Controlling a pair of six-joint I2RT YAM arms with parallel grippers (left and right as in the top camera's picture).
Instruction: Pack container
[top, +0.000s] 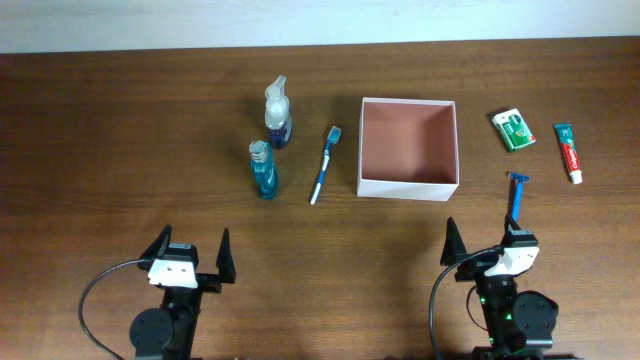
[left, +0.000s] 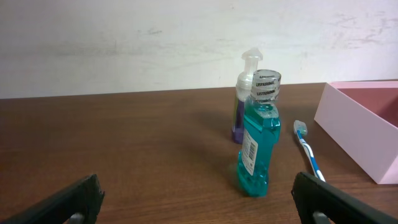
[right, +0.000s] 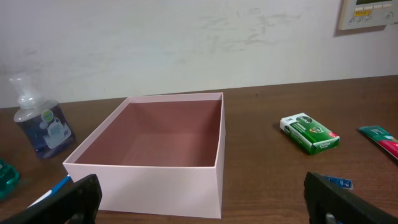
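The container (top: 408, 188) is a square open box with white walls and a pink inside, empty, at the table's middle right; it also shows in the right wrist view (right: 155, 180) and at the right edge of the left wrist view (left: 367, 134). Left of it lie a blue toothbrush (top: 324, 165), a teal mouthwash bottle (top: 263, 170) and a pump bottle (top: 277, 115). Right of it lie a green box (top: 514, 130), a toothpaste tube (top: 568, 152) and a blue razor (top: 516, 195). My left gripper (top: 190, 258) and right gripper (top: 487, 255) are open and empty near the front edge.
A wall runs behind the table's far edge. Bare wood (top: 120, 140) fills the left part of the table.
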